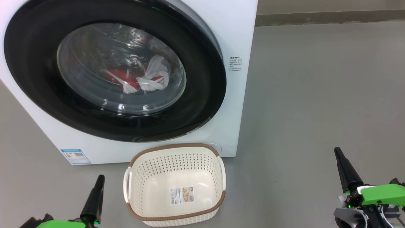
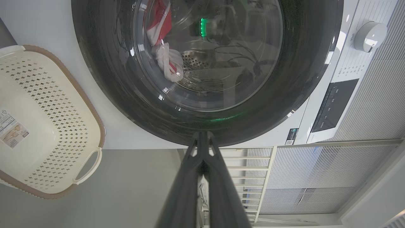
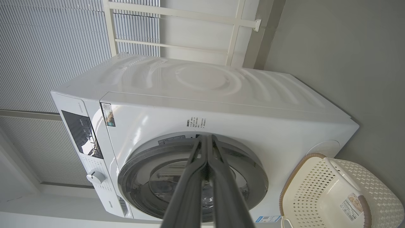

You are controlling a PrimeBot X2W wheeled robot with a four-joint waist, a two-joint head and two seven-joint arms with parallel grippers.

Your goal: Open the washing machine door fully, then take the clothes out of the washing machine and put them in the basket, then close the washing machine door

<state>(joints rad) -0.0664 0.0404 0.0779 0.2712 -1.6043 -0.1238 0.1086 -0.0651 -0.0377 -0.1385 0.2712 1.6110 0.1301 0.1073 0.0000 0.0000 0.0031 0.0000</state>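
At the lower left of my head view I have the left claw [image 1: 101, 178]. Its two dark fingers are pressed together with nothing between them, and they point up over the grey floor [image 1: 316, 95] just left of the basket. Above it stands the washing machine [image 1: 240, 38], white, with a blue sticker [image 1: 76, 156] near its lower left corner. The washing machine door [image 1: 208, 95] looks closed against the front, its glossy black rim ringing the bulging glass window. Through that glass I can see the clothes [image 1: 121, 76], red with white parts, bunched low in the drum. The basket [image 1: 174, 146] sits upright on the floor just in front of the machine, below the door, and I can see the paper label [image 1: 182, 194] on its bottom. To the right of the door there is a small block of print [image 1: 235, 65] on the white panel. At the lower right is the right claw [image 1: 337, 150], well apart from the basket. Its fingers are also closed tight on each other, gripping nothing, and in its own wrist view their tips meet in front of the door's rim.
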